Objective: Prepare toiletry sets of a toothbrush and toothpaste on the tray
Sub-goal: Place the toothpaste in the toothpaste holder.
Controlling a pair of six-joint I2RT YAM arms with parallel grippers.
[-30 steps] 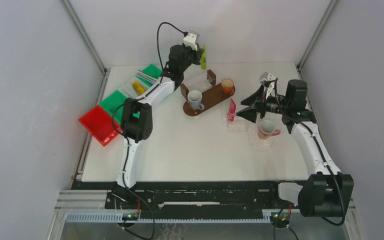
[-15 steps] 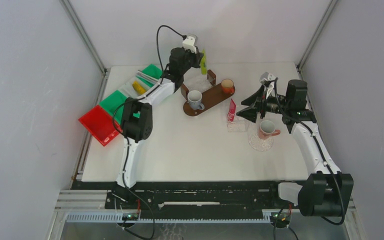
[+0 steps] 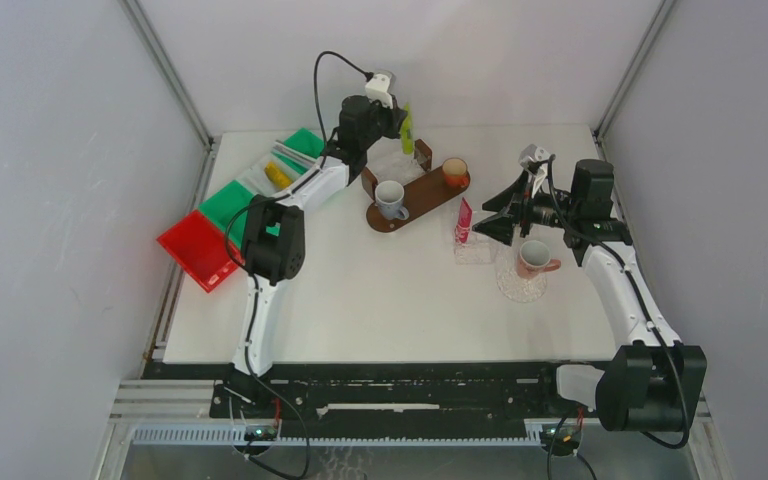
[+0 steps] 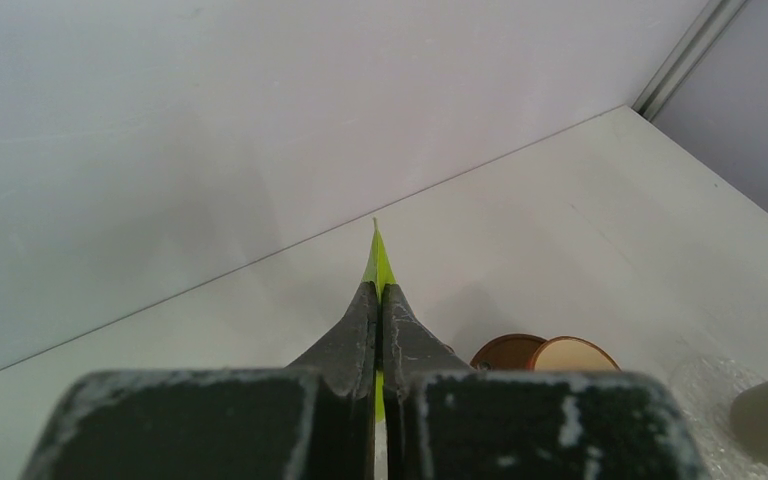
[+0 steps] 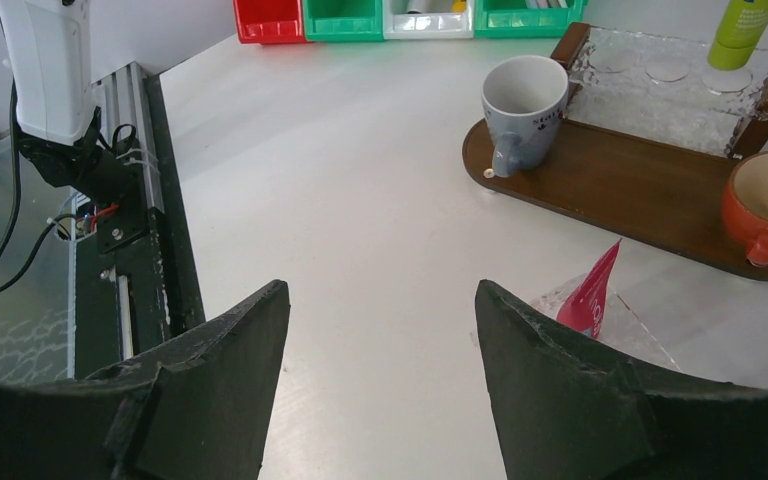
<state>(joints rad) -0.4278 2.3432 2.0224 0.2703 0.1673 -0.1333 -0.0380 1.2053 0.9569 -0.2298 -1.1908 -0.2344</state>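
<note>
Nearest the arms, the right end effector [image 5: 380, 300] hangs spread and empty beside the pink mug [image 3: 532, 257]. It is just short of a red tube [image 5: 590, 295] that leans, crimp up, in a clear holder [image 3: 475, 250] on the counter [image 3: 360, 290] — likely the next pickup. Farther back, the wooden tray [image 5: 640, 200] carries a grey mug [image 3: 391, 198] and an orange cup [image 3: 455, 172]. Above its far end the left end effector [image 4: 380, 290] pinches a green-yellow tube [image 3: 406, 122] near upright — long axis vertical, cap end down, seemingly ready to lower into the tray's glass stand [image 5: 660, 95].
</note>
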